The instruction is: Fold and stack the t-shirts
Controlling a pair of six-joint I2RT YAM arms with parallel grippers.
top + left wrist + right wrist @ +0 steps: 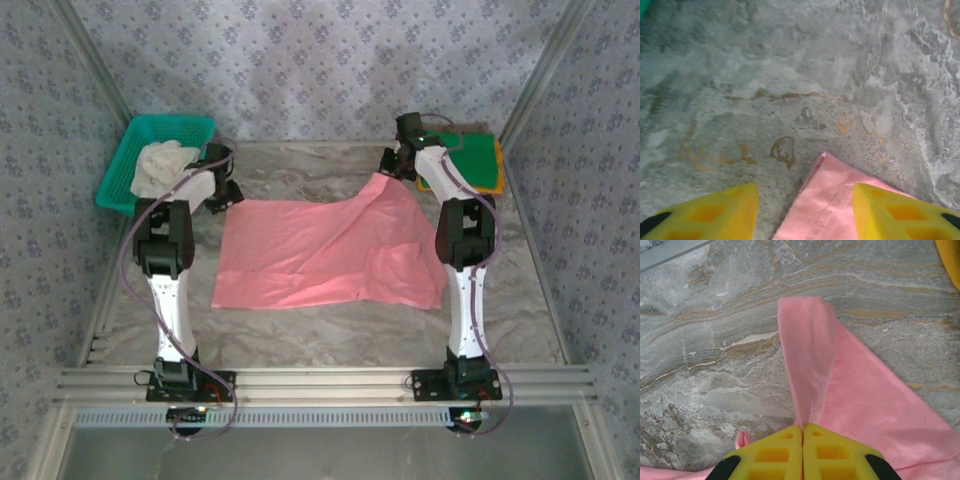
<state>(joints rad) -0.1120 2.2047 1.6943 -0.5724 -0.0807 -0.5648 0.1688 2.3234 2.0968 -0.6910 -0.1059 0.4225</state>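
Observation:
The salmon-pink t-shirt (pixel 320 255) lies spread across the middle of the table. My right gripper (pixel 803 430) is shut on its far right corner, and the cloth (pixel 860 390) rises from the table to the jaws in a taut fold. In the top view that gripper (pixel 392 168) is at the back right. My left gripper (pixel 805 210) is open over the shirt's far left corner (pixel 827 197), which lies flat on the table between the yellow fingers (pixel 715 210). A folded green t-shirt (pixel 470 160) rests on an orange-yellow one (pixel 950 255) at the back right.
A teal mesh basket (pixel 122 175) stands at the back left with a whitish cloth (pixel 160 165) in it, just behind my left arm. The marbled table top (pixel 330 330) is bare in front of the pink shirt. Patterned walls close in the sides and back.

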